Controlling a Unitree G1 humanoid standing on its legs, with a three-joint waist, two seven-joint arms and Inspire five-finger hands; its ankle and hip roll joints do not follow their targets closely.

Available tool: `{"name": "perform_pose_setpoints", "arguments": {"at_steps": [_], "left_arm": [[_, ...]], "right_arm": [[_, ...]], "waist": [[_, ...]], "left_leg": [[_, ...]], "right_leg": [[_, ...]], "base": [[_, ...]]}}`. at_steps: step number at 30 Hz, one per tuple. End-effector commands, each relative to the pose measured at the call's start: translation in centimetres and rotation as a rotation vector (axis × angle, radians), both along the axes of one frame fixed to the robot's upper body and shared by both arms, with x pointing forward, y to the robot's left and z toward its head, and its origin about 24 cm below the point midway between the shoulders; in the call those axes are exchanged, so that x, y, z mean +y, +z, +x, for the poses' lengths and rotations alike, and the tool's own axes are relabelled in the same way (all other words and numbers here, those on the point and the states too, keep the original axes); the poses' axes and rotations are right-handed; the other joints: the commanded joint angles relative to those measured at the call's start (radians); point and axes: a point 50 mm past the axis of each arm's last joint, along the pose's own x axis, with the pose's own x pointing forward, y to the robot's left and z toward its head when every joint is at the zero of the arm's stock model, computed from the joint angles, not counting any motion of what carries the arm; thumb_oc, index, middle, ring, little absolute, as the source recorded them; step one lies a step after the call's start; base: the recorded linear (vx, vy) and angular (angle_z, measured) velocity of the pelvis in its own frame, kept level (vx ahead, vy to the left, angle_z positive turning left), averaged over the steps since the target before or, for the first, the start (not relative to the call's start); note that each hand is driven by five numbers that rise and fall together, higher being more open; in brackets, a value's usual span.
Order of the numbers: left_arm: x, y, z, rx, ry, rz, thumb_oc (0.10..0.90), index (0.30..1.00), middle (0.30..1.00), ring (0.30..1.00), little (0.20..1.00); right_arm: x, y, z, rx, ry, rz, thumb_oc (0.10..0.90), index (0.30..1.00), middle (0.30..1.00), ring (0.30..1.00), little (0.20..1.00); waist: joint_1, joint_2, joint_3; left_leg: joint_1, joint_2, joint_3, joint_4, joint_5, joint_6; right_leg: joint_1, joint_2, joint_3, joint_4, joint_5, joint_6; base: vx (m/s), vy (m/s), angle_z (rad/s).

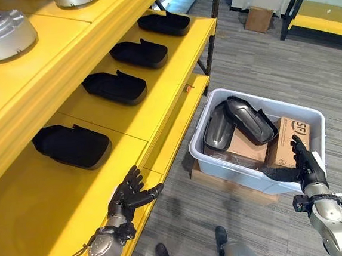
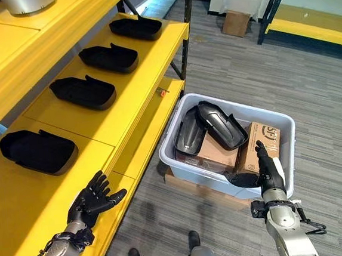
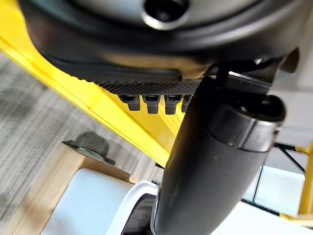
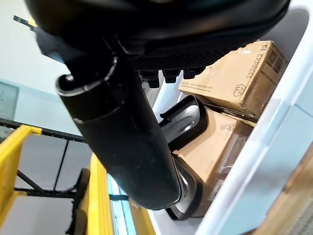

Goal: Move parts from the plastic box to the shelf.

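Note:
The white plastic box [image 1: 258, 97] stands beside the yellow shelf [image 1: 156, 99]. Two dark curved parts [image 1: 219, 127] [image 1: 252, 119] lie in it on top of cardboard cartons [image 1: 292, 138]. Several black parts sit in a row on the shelf, the nearest one [image 1: 72, 146] by my left hand. My left hand [image 1: 132, 194] hovers open over the shelf's front edge, fingers spread, holding nothing. My right hand [image 1: 307, 163] is open with straight fingers at the box's near rim, empty. The right wrist view shows the parts [image 4: 183, 115] and a carton [image 4: 239, 78] past the fingers.
Silver round parts [image 1: 4, 35] rest on the upper shelf board. A low cardboard carton stands under the box. A small carton [image 1: 259, 18] stands on the floor at the back, beside another yellow rack [image 1: 323, 22]. Grey floor lies between shelf and box.

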Motion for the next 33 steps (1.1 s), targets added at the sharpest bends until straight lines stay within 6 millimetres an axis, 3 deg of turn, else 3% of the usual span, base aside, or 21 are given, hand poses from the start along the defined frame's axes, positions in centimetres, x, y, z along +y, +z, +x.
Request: {"name": "perform_pose_setpoints", "arguments": {"at_steps": [1, 5, 8, 10, 12, 15, 20, 33], "left_arm": [[-0.8, 3.6, 1.2, -0.203, -0.11, 0.044, 0.9, 1.0, 1.0, 1.0, 1.0], [-1.6, 3.2, 1.3, -0.186, -0.159, 0.059, 0.9, 1.0, 1.0, 1.0, 1.0], [-1.3, 3.4, 1.3, -0.19, -0.143, 0.116, 0.9, 1.0, 1.0, 1.0, 1.0], [-1.0, 3.9, 1.5, -0.204, -0.129, 0.119, 0.9, 1.0, 1.0, 1.0, 1.0], [-0.9, 4.2, 1.8, -0.216, -0.138, 0.125, 0.9, 1.0, 1.0, 1.0, 1.0], [-0.7, 4.2, 1.9, -0.225, -0.128, 0.101, 0.9, 1.0, 1.0, 1.0, 1.0], [-1.2, 4.1, 1.8, -0.226, -0.15, 0.072, 0.9, 1.0, 1.0, 1.0, 1.0], [-1.5, 3.7, 1.6, -0.2, -0.146, 0.065, 0.9, 1.0, 1.0, 1.0, 1.0]], "right_arm": [[-1.7, 4.2, 1.4, -0.219, -0.071, -0.053, 0.9, 1.0, 1.0, 1.0, 1.0], [-1.3, 3.8, 2.2, -0.192, -0.059, -0.062, 0.9, 1.0, 1.0, 1.0, 1.0], [-0.4, 3.6, 3.1, -0.186, -0.008, -0.049, 0.9, 1.0, 1.0, 1.0, 1.0], [-0.1, 3.7, 3.1, -0.197, 0.002, -0.033, 0.9, 1.0, 1.0, 1.0, 1.0], [-0.2, 3.4, 2.5, -0.192, -0.018, -0.022, 0.9, 1.0, 1.0, 1.0, 1.0], [-0.4, 2.4, 1.7, -0.167, -0.034, -0.021, 0.9, 1.0, 1.0, 1.0, 1.0], [-1.3, 2.4, 1.1, -0.145, -0.073, -0.039, 0.9, 1.0, 1.0, 1.0, 1.0], [-1.9, 2.8, 1.3, -0.139, -0.086, -0.055, 0.9, 1.0, 1.0, 1.0, 1.0]], "waist": [[-0.006, -0.035, -0.061], [-0.005, -0.041, -0.064], [0.022, -0.038, -0.061], [0.026, -0.037, -0.051], [0.009, -0.044, -0.045], [-0.002, -0.053, -0.053], [-0.01, -0.044, -0.063], [-0.037, -0.023, -0.085]], "left_leg": [[-0.06, -0.028, -0.025, 0.151, -0.168, 0.05], [-0.034, -0.055, 0.019, 0.143, -0.186, 0.073], [-0.014, -0.042, 0.075, 0.156, -0.212, 0.086], [-0.037, -0.024, 0.066, 0.192, -0.222, 0.096], [-0.076, -0.016, 0.033, 0.226, -0.216, 0.103], [-0.085, 0.013, 0.038, 0.249, -0.209, 0.073], [-0.066, 0.037, 0.042, 0.218, -0.176, 0.043], [-0.013, 0.058, 0.058, 0.13, -0.134, 0.016]], "right_leg": [[0.05, -0.058, -0.053, -0.017, -0.072, 0.012], [0.051, -0.076, -0.066, -0.035, -0.035, 0.04], [0.028, -0.122, -0.164, 0.072, -0.058, 0.062], [0.004, -0.152, -0.137, 0.14, -0.064, 0.049], [-0.006, -0.143, -0.083, 0.134, -0.063, 0.031], [0.027, -0.125, -0.075, 0.087, -0.086, 0.043], [0.06, -0.116, -0.1, 0.053, -0.096, 0.031], [0.071, -0.109, -0.104, 0.028, -0.095, 0.025]], "base": [[0.06, 0.143, -0.24], [0.02, 0.166, -0.38], [-0.02, 0.044, -0.52], [-0.12, -0.182, -1.03], [-0.09, -0.229, -0.52], [0.06, -0.224, -0.01], [0.03, -0.088, -0.07], [0.0, -0.005, 0.0]]}}
